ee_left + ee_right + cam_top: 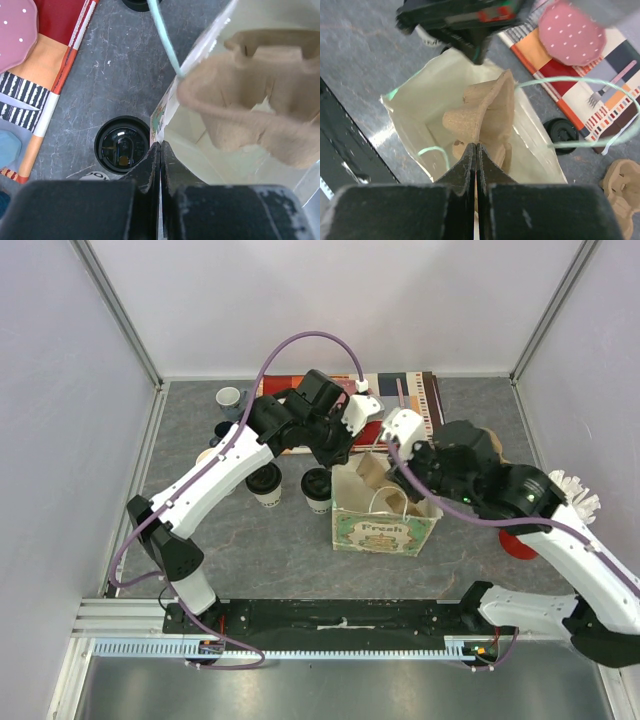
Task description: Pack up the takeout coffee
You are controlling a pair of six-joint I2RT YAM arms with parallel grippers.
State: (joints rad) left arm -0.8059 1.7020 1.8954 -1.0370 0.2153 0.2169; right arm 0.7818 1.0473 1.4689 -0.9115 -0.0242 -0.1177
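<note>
Two takeout coffee cups with black lids (pixel 265 480) (pixel 317 485) stand left of an open paper bag (pixel 385 530) printed "Fresh". One lidded cup (pixel 122 151) shows from above beside the bag's wall (pixel 200 150). My left gripper (pixel 348 452) (pixel 160 146) is shut on the bag's far-left rim. My right gripper (pixel 397 478) (pixel 477 146) is shut on the edge of a brown cardboard cup carrier (pixel 487 107) (pixel 250 90). The carrier stands tilted inside the bag (pixel 420 107).
A striped placemat (pixel 405 398) lies behind the bag with a pink dotted item (pixel 572 30) on it. Mugs (pixel 229 398) sit at the back left. A loose black lid (pixel 561 132) and a second carrier (pixel 620 185) lie near the bag. A red object (pixel 518 545) is at the right.
</note>
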